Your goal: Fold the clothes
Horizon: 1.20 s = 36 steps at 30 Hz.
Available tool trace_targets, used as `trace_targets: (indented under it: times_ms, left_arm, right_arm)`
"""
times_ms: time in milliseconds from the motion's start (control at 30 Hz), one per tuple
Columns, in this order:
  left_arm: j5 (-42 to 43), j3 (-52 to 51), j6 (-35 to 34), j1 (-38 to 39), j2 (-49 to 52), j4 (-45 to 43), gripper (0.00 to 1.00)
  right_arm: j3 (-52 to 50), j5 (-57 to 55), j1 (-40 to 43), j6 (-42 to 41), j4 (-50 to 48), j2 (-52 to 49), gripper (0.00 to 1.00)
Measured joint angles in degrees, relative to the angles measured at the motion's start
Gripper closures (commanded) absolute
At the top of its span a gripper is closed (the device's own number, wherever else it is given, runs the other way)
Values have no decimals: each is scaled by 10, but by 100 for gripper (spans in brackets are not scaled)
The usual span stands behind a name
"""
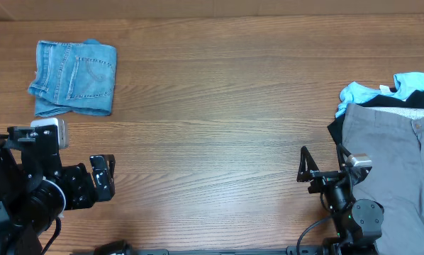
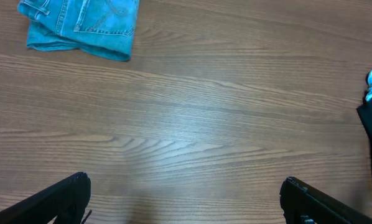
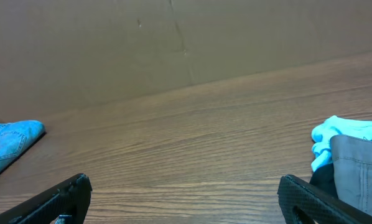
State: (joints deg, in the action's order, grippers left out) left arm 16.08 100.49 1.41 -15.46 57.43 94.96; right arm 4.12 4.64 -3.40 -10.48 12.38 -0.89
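The jeans (image 1: 74, 78) lie folded just ahead of the left gripper (image 1: 103, 177), and with it and the right gripper (image 1: 308, 168) both wide open and empty, the next move is probably pulling the grey trousers (image 1: 389, 156) from beside the right one.

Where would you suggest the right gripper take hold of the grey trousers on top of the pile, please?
I would pinch the grey trousers at the waistband corner, with the right gripper coming from the bare table side. That corner faces the open wood, and the stitched band looks thicker than the flat legs; mind the black garment beneath.
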Motion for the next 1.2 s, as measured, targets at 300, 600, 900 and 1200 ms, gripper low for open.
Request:
trace_targets:
  times_ms: [300,600,900,1200]
  left_arm:
    - [0,0,0,0,0,0,0]
    - [0,0,0,6,0,0,0]
    - [-26,-4,0,87,-11,-29,0]
    - [-56,-230,1,115,-153,-343,0]
  right_arm:
    - [0,1,0,0,0,0,0]
    - [0,0,0,0,0,0,0]
    - [0,0,0,0,0,0,0]
    - [-2,0,0,0,-3,0,0]
